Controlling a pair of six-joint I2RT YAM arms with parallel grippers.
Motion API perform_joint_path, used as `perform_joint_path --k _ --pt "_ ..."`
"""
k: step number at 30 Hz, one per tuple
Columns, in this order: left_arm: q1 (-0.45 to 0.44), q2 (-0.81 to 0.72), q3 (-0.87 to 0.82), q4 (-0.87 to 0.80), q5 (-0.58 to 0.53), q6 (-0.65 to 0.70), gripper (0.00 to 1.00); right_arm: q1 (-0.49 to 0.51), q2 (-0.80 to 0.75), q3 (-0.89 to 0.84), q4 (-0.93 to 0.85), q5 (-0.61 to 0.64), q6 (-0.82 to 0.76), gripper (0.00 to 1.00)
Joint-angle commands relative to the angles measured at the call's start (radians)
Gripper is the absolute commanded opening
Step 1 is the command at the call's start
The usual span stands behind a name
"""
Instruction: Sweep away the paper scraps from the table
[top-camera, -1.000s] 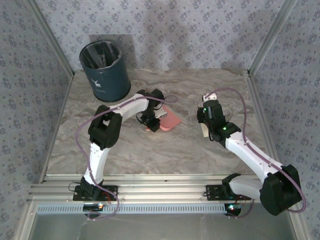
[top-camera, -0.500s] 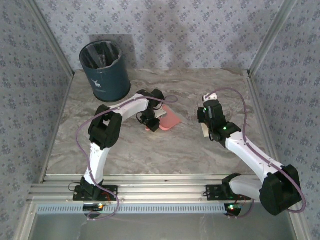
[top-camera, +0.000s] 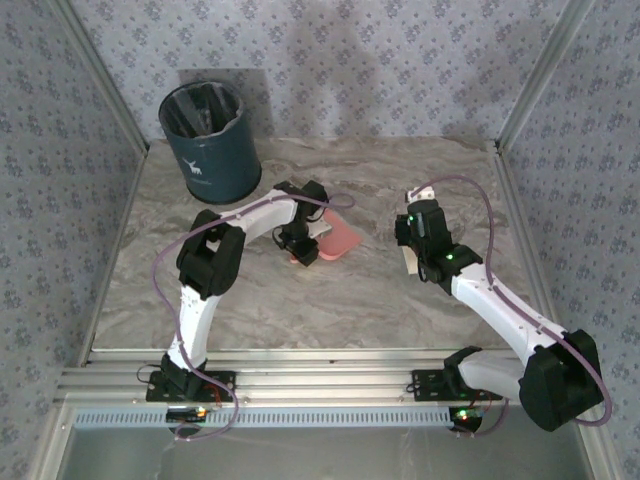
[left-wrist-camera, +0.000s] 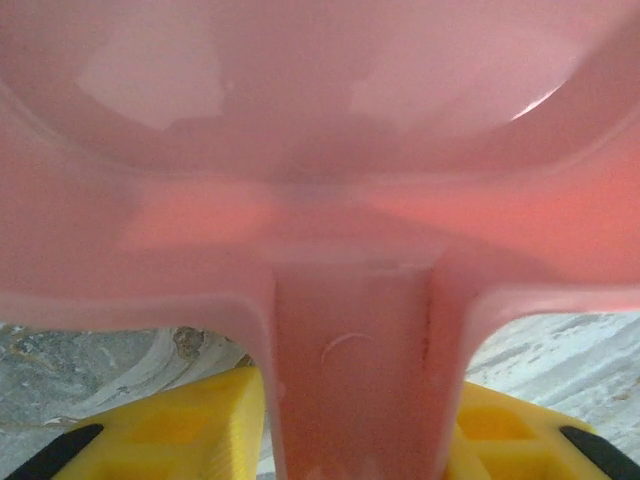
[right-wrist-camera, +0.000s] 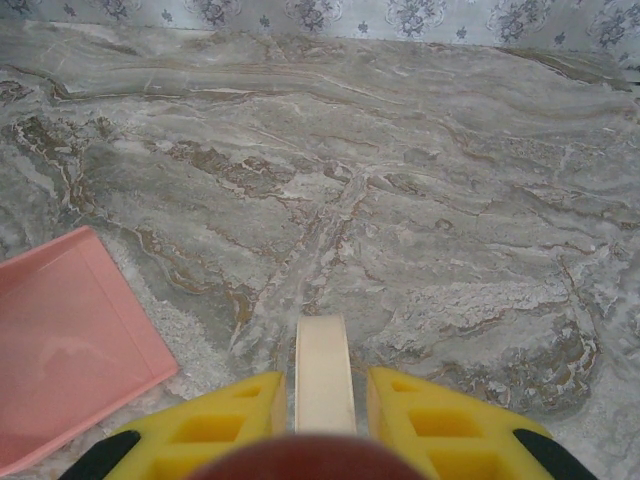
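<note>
**swp_fan:** Where're the paper scraps? Guessing inside the dark blue bin (top-camera: 212, 150), back-left on the grey marble-veined surface (top-camera: 300, 310); too dark to tell.

**yam_guy:** They're featherlight, flimsy: push, don't pinch. Flat pink plastic dustpan (top-camera: 340, 240) lies mid-surface, long axis crosswise, handle between the opening left jaws, lip facing the right jaws, which clamp a cream strip (right-wrist-camera: 322, 360).

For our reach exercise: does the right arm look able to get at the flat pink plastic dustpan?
Probably yes. Only open grey-beige marble table lies between the right gripper and the flat pink plastic dustpan. Its jaws, though, are shut on a cream handle.
</note>
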Motion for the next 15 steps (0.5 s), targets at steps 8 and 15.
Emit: perform_joint_path --k 8,15 --pt "-0.005 -0.153 -0.078 -0.019 -0.043 0.039 0.43 -0.009 0.055 0.033 0.086 -0.04 -0.061 0.0" --pt "-0.004 -0.28 -0.174 -0.012 -0.058 0.033 0.45 -0.008 0.161 0.1 0.165 -0.099 -0.167 0.0"
